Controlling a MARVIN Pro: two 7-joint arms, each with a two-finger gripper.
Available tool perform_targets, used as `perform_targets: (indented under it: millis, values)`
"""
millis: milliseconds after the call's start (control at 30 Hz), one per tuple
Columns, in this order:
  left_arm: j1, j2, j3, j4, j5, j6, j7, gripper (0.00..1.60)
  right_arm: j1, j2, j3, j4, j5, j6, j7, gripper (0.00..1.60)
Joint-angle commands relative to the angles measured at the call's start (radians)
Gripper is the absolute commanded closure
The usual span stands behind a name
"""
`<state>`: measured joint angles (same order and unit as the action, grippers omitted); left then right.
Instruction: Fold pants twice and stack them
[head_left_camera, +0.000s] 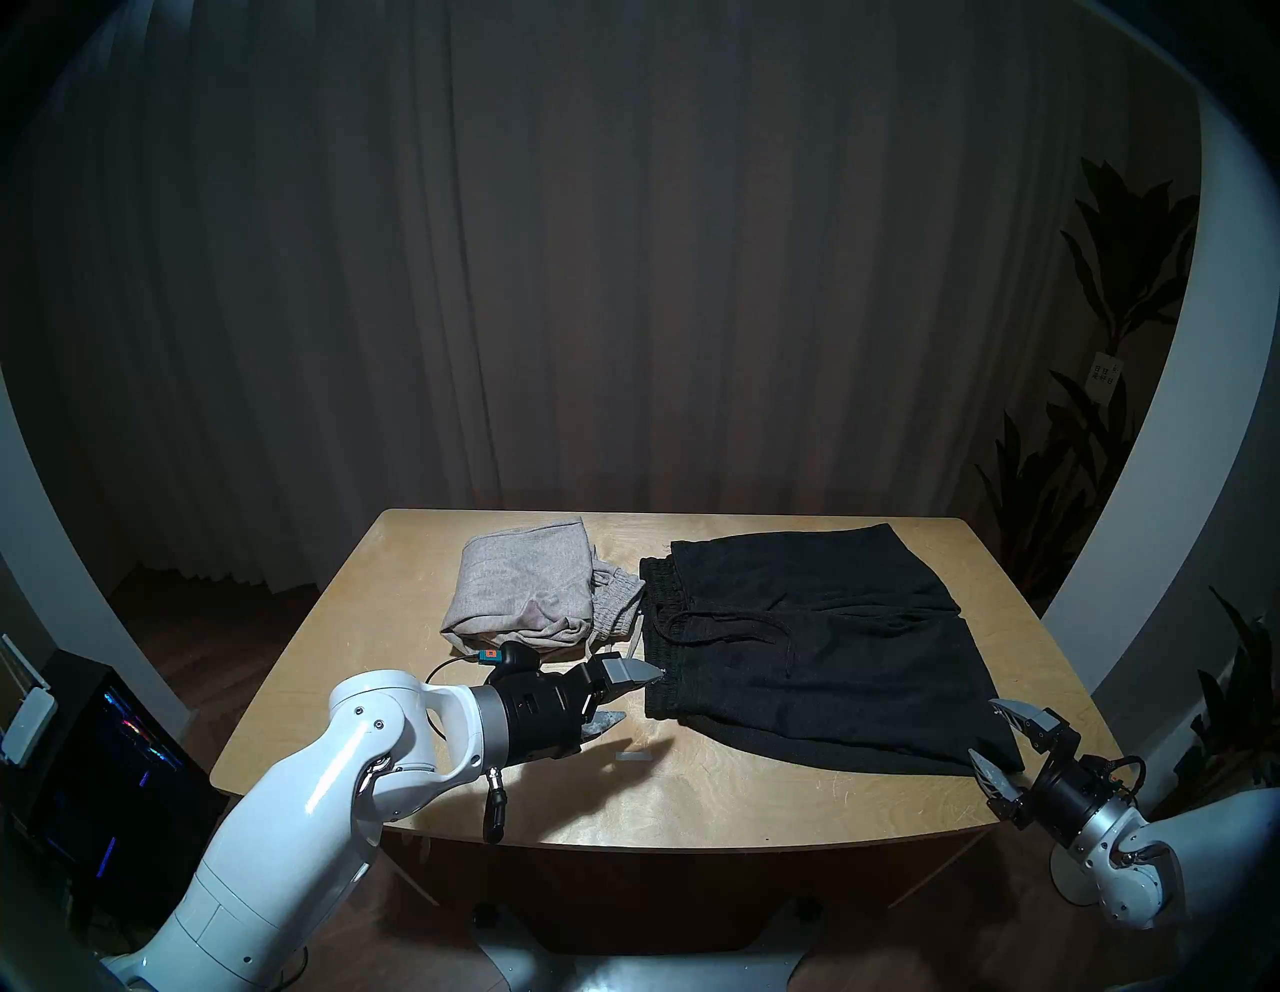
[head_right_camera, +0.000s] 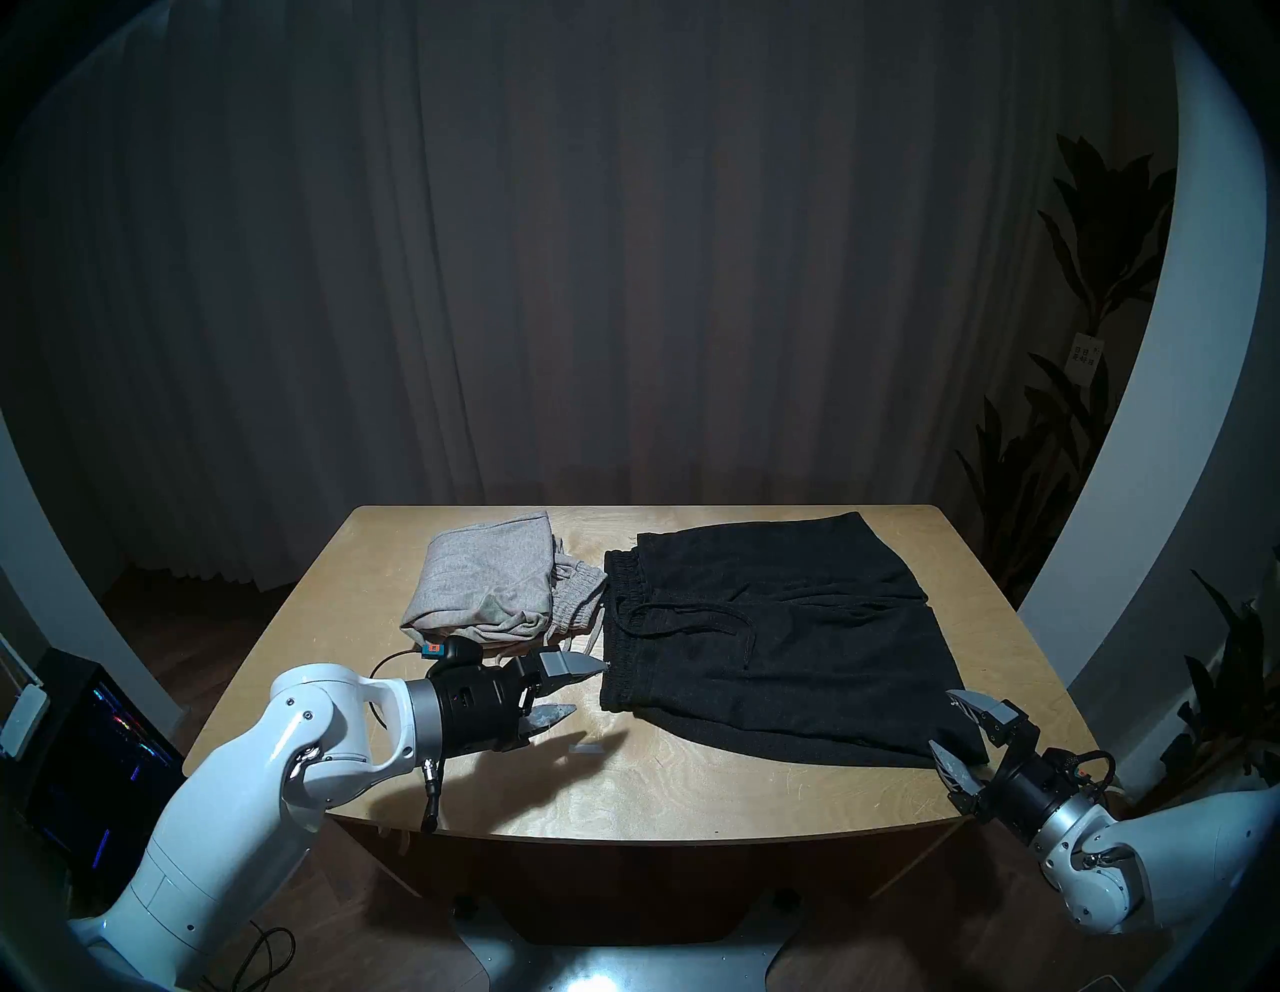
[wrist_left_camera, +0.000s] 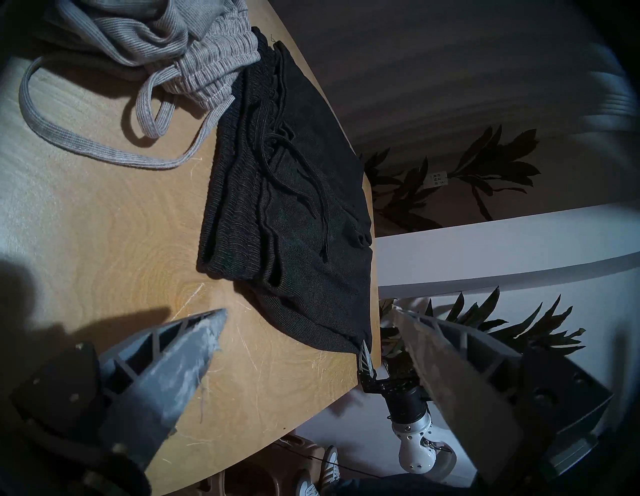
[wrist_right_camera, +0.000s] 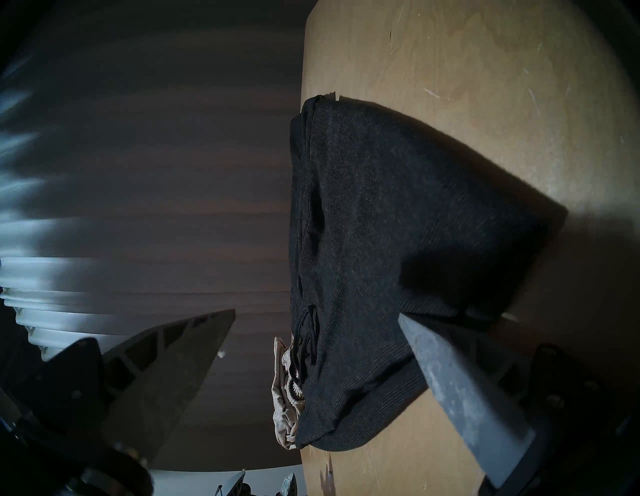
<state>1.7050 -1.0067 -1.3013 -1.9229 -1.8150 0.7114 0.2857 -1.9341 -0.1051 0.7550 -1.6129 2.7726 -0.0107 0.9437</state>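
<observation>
The black pants (head_left_camera: 810, 644) lie flat on the right half of the wooden table (head_left_camera: 692, 796), waistband to the left and the black cord loose on top. Folded into a bundle, the grey pants (head_left_camera: 526, 589) sit at the back left, their pale cord trailing forward. My left gripper (head_left_camera: 638, 695) is open at the near end of the black waistband, its fingertips above the table, short of the edge. My right gripper (head_left_camera: 983, 729) is open around the near right corner of the black pants (wrist_right_camera: 398, 214). In the left wrist view, the black pants (wrist_left_camera: 294, 194) are ahead of the open fingers (wrist_left_camera: 180, 350).
A small grey strip (head_left_camera: 632, 757) lies on the table near my left gripper. The table's front edge runs just below my left wrist. A dark computer case (head_left_camera: 118, 762) stands on the floor to the left, and plants (head_left_camera: 1108, 277) to the right. A curtain hangs behind.
</observation>
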Motion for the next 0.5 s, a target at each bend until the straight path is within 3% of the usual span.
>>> perform_targets:
  millis: [0, 467]
  values:
    - [-0.034, 0.004, -0.015, 0.003, 0.003, 0.003, -0.005, 0.0, -0.013, 0.003, 0.005, 0.004, 0.003, -0.006, 0.029, 0.0]
    - [-0.042, -0.016, 0.016, 0.016, -0.002, 0.037, -0.007, 0.0, -0.03, 0.003, 0.014, 0.031, 0.018, -0.016, 0.07, 0.0]
